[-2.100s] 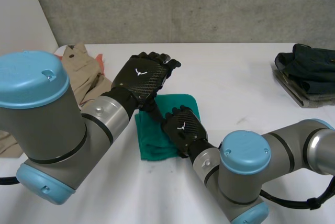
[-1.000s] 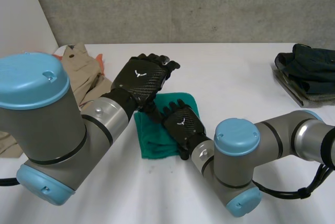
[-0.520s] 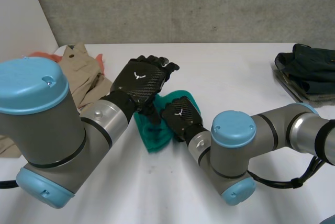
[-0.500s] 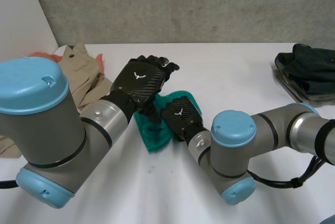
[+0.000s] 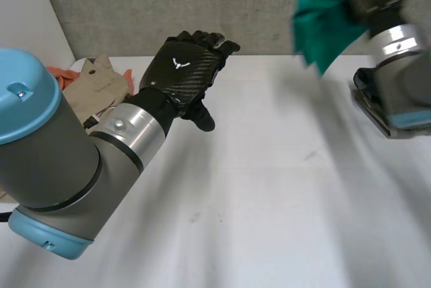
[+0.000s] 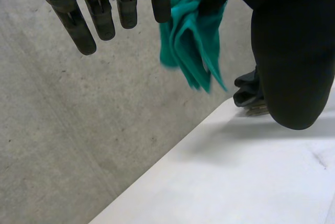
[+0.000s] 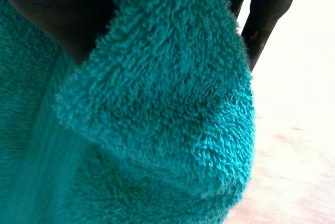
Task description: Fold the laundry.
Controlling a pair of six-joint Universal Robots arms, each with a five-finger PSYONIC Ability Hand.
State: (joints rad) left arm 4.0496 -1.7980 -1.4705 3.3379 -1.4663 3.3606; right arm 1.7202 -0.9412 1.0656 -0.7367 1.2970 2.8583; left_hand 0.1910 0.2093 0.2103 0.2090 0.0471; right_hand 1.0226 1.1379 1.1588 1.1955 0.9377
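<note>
The right hand [image 7: 57, 9] has its black fingers and thumb clamped on a bunched teal terry-cloth towel [image 5: 322, 22], held high above the white table [image 5: 269, 187] toward its far right side. The left hand [image 5: 183, 73] hovers over the table with fingers straight and relaxed, holding nothing. My worry is that the towel hangs crumpled from a single grip, so its folds may fall out, or it may slip free on a fast swing. Its pile is thick, loopy and limp. A dark folded pile of clothes [image 5: 366, 81] lies flat beneath that arm, and a beige rumpled garment [image 5: 101, 89] sits far left.
</note>
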